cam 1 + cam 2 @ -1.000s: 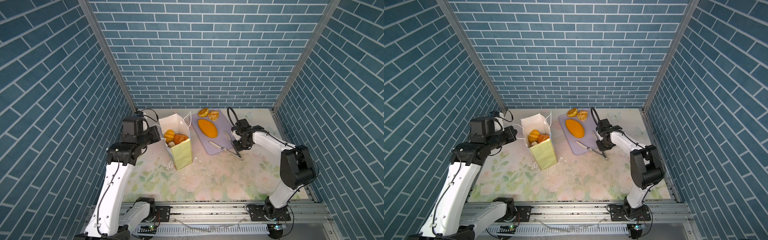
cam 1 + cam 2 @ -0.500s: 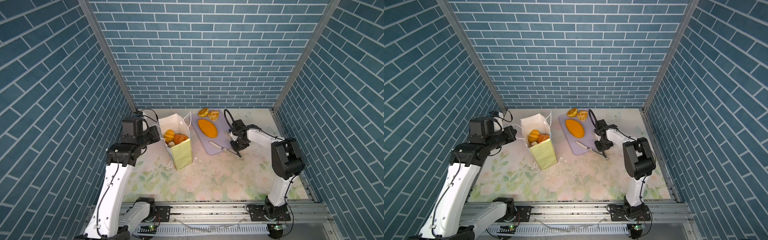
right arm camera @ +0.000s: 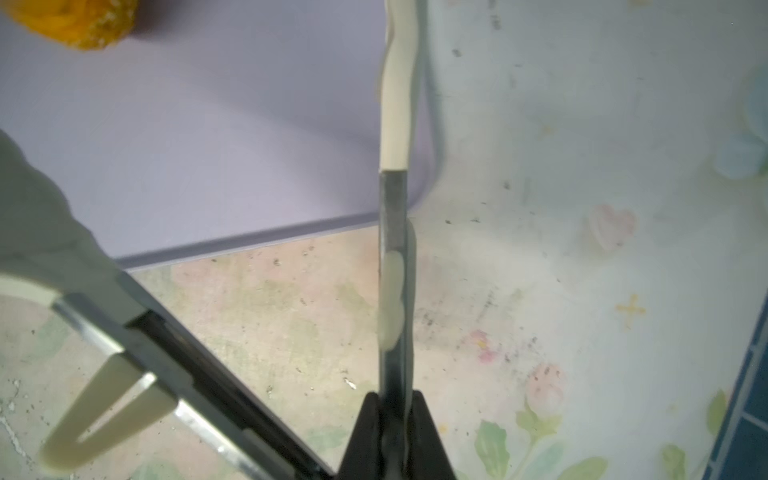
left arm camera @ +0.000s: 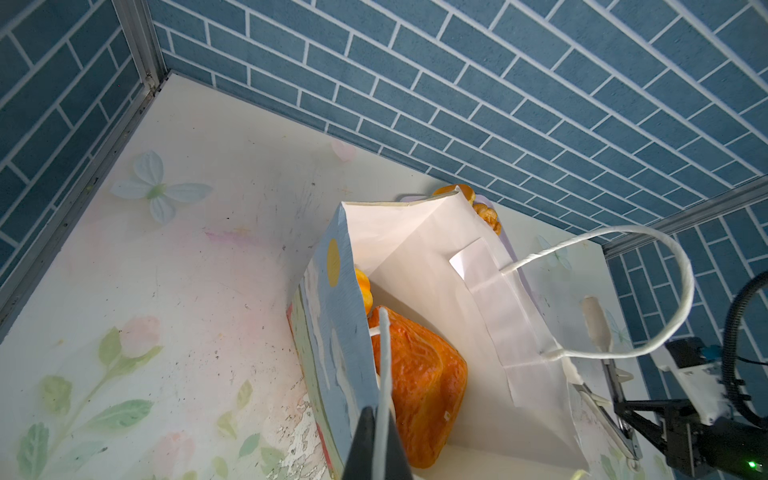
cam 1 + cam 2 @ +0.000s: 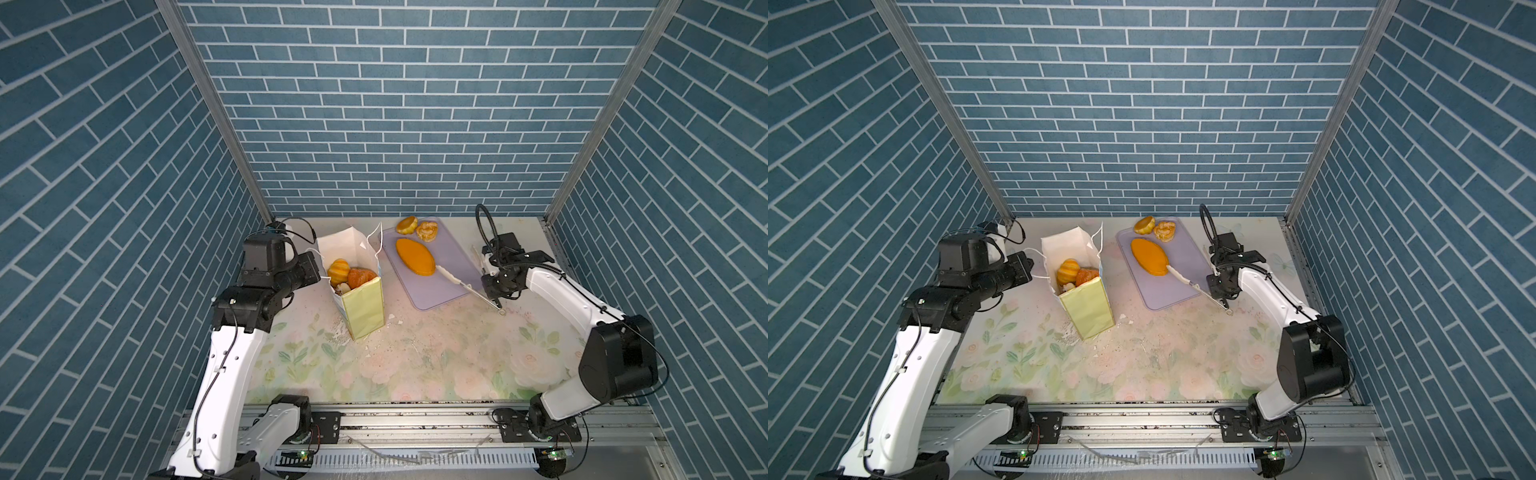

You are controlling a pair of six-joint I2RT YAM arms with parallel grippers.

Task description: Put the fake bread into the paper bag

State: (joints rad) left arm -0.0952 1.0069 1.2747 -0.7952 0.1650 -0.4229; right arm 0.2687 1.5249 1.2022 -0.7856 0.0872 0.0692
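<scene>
The paper bag [image 5: 361, 305] stands upright and open right at the fingertips of the left gripper [image 4: 380, 419]. That gripper's jaws are pressed together, pinching the bag's nearer white cord handle [image 4: 384, 353]. The other handle [image 4: 665, 291] loops free on the side of the bag away from it. Inside the bag, a striped bun lies closest to the left gripper, with a ribbed orange loaf just past it.

The rest of the bread is nearer the right gripper [image 3: 393, 397]. Its jaws are closed tight on one metal arm of the tongs [image 3: 392, 208], and that arm's white tip points straight out ahead of the fingers. The other arm spreads off to one side and lies across the lavender tray [image 5: 432, 293]. Its white tip reaches the end of the long oval loaf [image 5: 414, 256]; whether the two touch I cannot tell. Beyond that loaf, farther from the right gripper, a round bun [image 5: 406, 225] and a twisted pastry [image 5: 427, 231] sit side by side at the tray's far end. Bag and tray rest on the flowered table [image 5: 415, 365], close together but apart.
</scene>
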